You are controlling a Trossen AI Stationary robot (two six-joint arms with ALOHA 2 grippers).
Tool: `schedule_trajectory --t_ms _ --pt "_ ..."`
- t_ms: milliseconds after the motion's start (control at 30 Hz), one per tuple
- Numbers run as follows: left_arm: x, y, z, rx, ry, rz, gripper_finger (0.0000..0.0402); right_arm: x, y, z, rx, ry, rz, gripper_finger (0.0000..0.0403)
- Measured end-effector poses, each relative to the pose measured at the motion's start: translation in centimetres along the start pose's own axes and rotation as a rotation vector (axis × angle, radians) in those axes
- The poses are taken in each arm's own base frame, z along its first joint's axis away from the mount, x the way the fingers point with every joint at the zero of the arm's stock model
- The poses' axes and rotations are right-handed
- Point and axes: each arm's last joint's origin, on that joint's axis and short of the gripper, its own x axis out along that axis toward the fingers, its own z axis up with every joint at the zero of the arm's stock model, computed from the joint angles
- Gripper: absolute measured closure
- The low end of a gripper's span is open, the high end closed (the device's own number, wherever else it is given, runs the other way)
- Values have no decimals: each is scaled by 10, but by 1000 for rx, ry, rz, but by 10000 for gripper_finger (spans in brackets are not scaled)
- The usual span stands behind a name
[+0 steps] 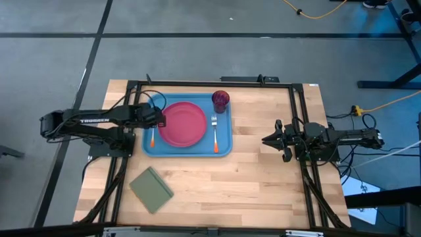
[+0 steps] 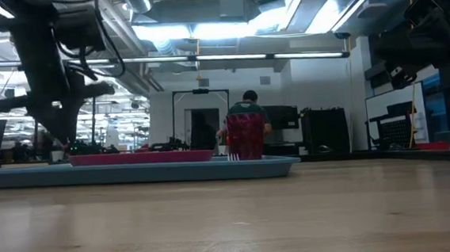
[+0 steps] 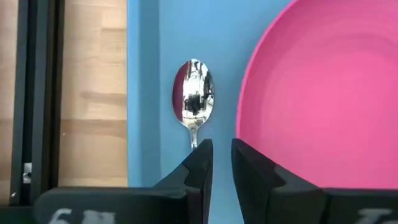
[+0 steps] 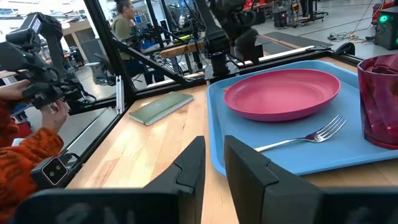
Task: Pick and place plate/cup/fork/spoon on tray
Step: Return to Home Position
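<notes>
high view: "trossen" on left arm; left hand slightly open over spoon, empty.

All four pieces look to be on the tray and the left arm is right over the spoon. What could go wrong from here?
1. The left gripper has its fingers low over the spoon handle; lifting off carelessly could drag it.
2. The spoon lies close beside the plate, so a sideways move might bump the plate's rim.
3. The cup stands near the tray corner, by the fork; a jolt to the tray might tip it.
</notes>
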Motion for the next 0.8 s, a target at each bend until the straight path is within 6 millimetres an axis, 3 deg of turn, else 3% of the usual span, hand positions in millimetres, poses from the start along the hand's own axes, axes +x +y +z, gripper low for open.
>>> schedule_trajectory --t_ms 400,567,800 --pt "-12 -5 -14 137 81 -112 356 0 0 0 0 0 0 338" --pt "-21 -15 -15 473 10 -290 376 0 0 0 0 0 0 338" --pt "-47 -39 -24 1021 -113 -760 399 0 0 0 0 0 0 338"
